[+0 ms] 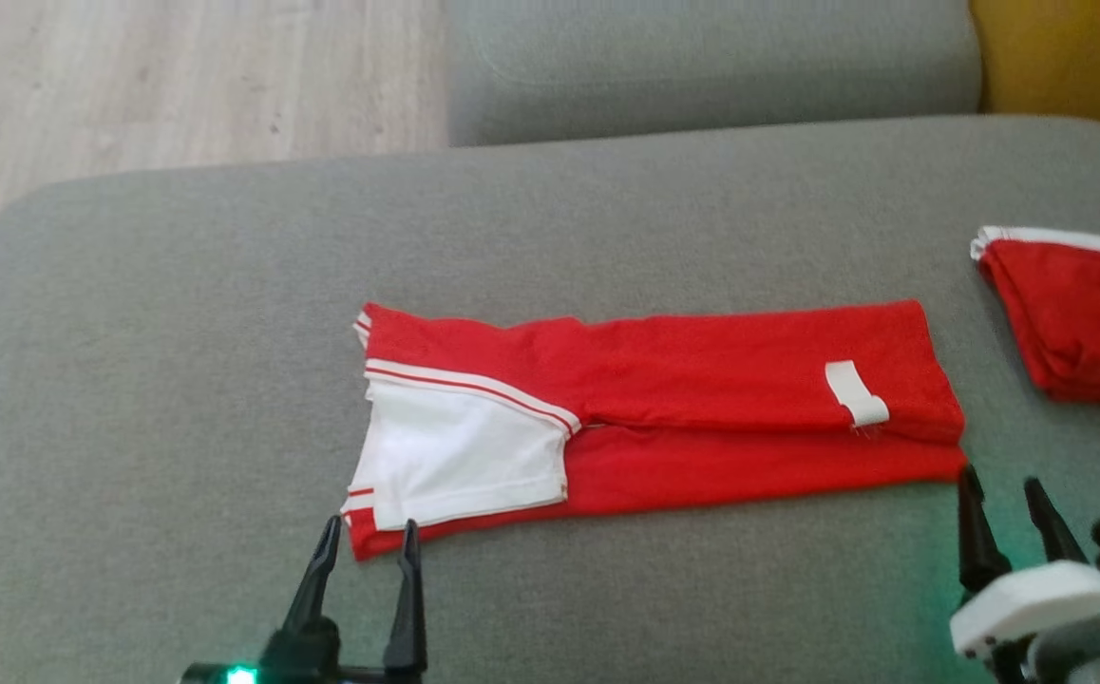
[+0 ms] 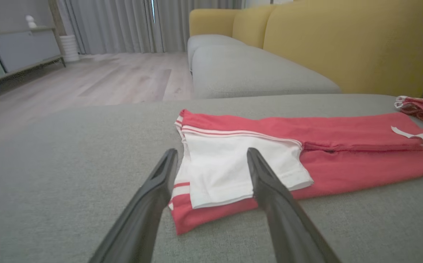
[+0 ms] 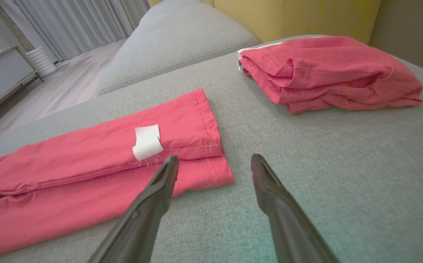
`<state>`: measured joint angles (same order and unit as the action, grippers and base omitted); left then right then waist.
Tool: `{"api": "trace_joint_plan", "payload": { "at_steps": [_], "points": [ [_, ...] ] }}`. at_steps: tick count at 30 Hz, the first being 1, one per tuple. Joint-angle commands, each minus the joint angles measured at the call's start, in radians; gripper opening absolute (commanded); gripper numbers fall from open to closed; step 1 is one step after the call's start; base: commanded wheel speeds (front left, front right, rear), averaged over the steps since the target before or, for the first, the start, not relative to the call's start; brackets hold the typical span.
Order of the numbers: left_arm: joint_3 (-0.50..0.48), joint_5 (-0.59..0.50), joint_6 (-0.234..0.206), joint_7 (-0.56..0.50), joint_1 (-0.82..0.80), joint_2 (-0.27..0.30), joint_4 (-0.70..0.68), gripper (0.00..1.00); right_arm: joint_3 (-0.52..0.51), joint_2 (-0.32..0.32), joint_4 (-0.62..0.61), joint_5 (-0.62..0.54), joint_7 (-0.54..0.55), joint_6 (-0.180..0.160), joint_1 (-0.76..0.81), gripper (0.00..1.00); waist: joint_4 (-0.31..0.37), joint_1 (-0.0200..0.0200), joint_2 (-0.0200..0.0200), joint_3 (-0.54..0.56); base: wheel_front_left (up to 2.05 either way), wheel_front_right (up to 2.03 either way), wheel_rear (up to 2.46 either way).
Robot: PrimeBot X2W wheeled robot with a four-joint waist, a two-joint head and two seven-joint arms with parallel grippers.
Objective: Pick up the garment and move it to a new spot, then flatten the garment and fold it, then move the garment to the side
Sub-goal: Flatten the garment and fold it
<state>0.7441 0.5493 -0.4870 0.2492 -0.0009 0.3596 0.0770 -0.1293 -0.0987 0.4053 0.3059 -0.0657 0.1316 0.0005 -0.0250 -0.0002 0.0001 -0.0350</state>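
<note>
The left gripper [image 1: 369, 527] sits low at the near left, its two dark fingers spread apart with nothing between them. The tips straddle the near left corner of the garment [image 1: 702, 380]; whether they touch the cloth cannot be told. The right gripper [image 1: 1000, 478] is at the near right, its fingers likewise parted and empty. In the right wrist view one finger [image 3: 160, 190] overlaps the hem at the garment's near right corner and the other stands over bare cushion.

The garment is red and lies flat as a long folded strip running left to right across the grey seat cushion [image 1: 180, 380]. A white sleeve panel [image 1: 460, 456] with red stripes lies on its left end, and a small white label [image 1: 856, 392] sits near its right end. A second red folded garment [image 1: 1082, 323] lies apart on the same cushion, further right. Beyond are another grey cushion [image 1: 702, 66], a yellow backrest [image 2: 343, 44] and pale wooden floor [image 1: 180, 76] at the far left
</note>
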Motion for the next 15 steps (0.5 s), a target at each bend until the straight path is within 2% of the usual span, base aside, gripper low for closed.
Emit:
{"api": "trace_joint_plan", "payload": {
  "at_steps": [1, 3, 8, 15],
  "points": [
    [-0.050, -0.028, -0.010, 0.012, -0.018, 0.003, -0.040, 1.00, 0.014, -0.004, -0.033, -0.011, -0.015, -0.001, -0.005, 1.00, -0.017, 0.0002, -0.0001, 0.016, 0.00, 0.00, 0.00],
    [-0.069, -0.080, -0.019, 0.012, 0.010, -0.022, -0.070, 1.00, 0.008, 0.004, -0.035, -0.009, -0.021, -0.001, 0.015, 1.00, -0.036, 0.0002, -0.0001, 0.031, 0.00, 0.00, 0.00],
    [-0.084, -0.194, -0.006, 0.012, 0.062, -0.066, -0.120, 1.00, -0.020, 0.018, -0.025, 0.000, -0.020, -0.001, 0.034, 1.00, -0.084, 0.0002, -0.0001, 0.048, 0.00, 0.00, 0.00],
    [-0.102, -0.270, 0.023, 0.012, 0.102, -0.106, -0.135, 1.00, -0.121, 0.034, 0.032, 0.005, 0.033, -0.001, -0.028, 1.00, -0.145, 0.0002, -0.0001, 0.051, 0.00, 0.00, 0.00]
  ]
}}
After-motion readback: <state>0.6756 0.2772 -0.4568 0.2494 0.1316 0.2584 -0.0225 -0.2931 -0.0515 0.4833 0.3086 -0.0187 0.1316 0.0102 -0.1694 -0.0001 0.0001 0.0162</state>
